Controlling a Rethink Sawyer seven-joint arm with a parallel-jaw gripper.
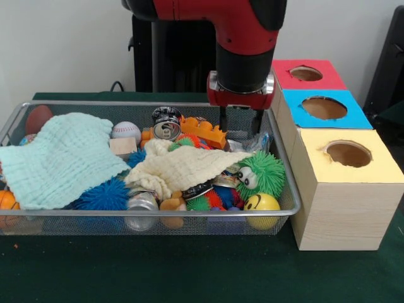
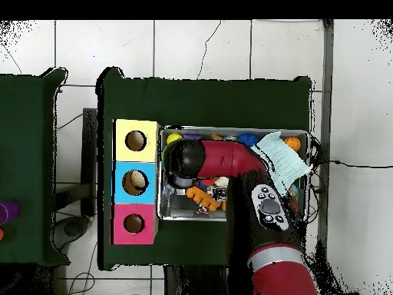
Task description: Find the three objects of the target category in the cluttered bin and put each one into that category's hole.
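Note:
My gripper (image 1: 240, 124) hangs open over the back right corner of the wire bin (image 1: 76, 214), with nothing between its fingers. Just left of it an upright silver can (image 1: 166, 122) stands beside an orange toy (image 1: 203, 132). A cream cloth (image 1: 183, 167) half covers a second can (image 1: 198, 189), and a third can (image 1: 142, 203) lies at the front rim. A baseball (image 1: 126, 130), a wooden block (image 1: 123, 146), a green spiky ball with eyes (image 1: 264, 172) and a yellow smiley ball (image 1: 262, 203) also lie in the bin. In the overhead view the arm (image 2: 219, 160) hides the gripper.
Three boxes with round holes stand in a row right of the bin: red (image 1: 328, 77), blue (image 1: 353, 117) and yellow (image 1: 379, 167). A pale green cloth (image 1: 60, 158) covers the bin's left half, next to a blue spiky ball (image 1: 104, 196). A dark green mat (image 1: 189, 271) covers the table.

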